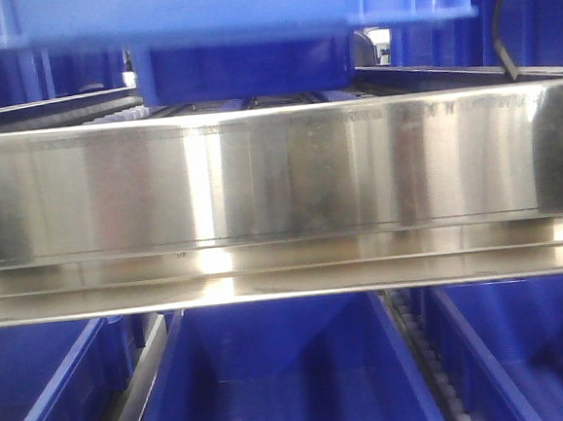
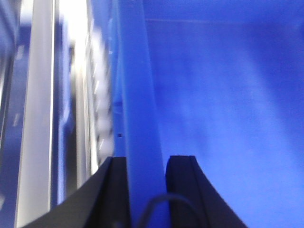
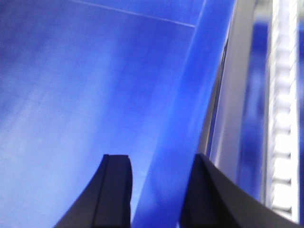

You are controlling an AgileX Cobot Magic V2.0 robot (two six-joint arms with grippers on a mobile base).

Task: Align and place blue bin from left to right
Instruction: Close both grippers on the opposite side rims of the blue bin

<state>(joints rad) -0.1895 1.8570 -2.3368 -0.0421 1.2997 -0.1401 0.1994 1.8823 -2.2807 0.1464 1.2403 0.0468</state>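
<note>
Left gripper [image 2: 146, 192] has its two black fingers [image 2: 183, 190] closed on the side wall of the blue bin [image 2: 228, 95], one finger inside and one outside, both touching the rim. Right gripper [image 3: 160, 194] grips the opposite wall in the same way. Only the fingertips are visible; the lower parts of the fingers are cut off by the picture edge, and both wrist views are blurred.

From the front, the blue bin [image 1: 241, 67] is held up above the upper level of the rack, higher than a wide steel beam [image 1: 278, 172]. Its top is cut off and out of focus, so the ribs cannot be made out. The bottom of the bin shows above the beam, so it is lifted.

A roller track [image 3: 282, 118] runs just beside the bin on the right, with a narrow gap to the wall. A black cable [image 1: 500, 18] hangs at the upper right. Below the beam stand darker blue bins [image 1: 286, 386], side by side, with little room between them.
</note>
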